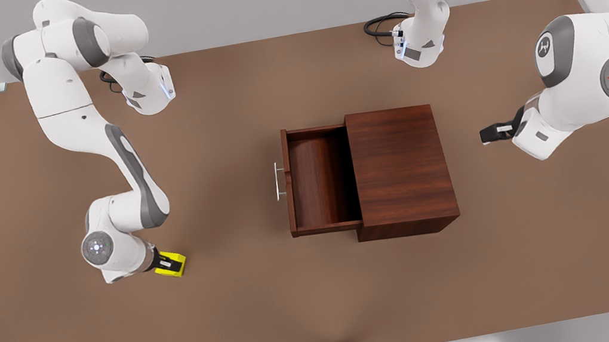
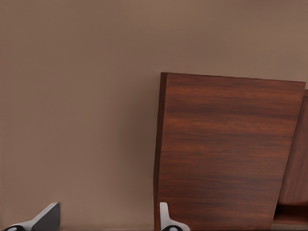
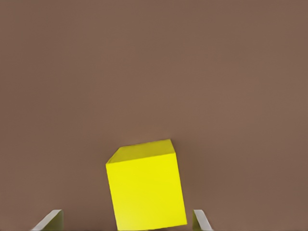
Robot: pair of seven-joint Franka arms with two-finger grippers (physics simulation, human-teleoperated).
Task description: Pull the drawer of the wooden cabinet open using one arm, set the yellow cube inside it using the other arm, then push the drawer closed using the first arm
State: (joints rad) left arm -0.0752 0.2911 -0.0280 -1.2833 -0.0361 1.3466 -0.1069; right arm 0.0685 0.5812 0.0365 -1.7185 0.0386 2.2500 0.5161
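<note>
Straddling the yellow cube (image 3: 146,188), the right end effector (image 1: 166,262) is open; left end effector (image 1: 489,134) open beside the wooden cabinet (image 1: 399,169).

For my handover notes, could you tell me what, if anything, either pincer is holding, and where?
Nothing is held. The right pincer straddles the yellow cube, fingers open; the left pincer waits open beside the wooden cabinet.

You are not seeing any readable words, brand names or numbers anywhere here. The one sign showing is a small white emblem on the grey joint cover (image 1: 547,47) of the arm standing beyond the wooden cabinet (image 1: 401,168), opposite its drawer side.
</note>
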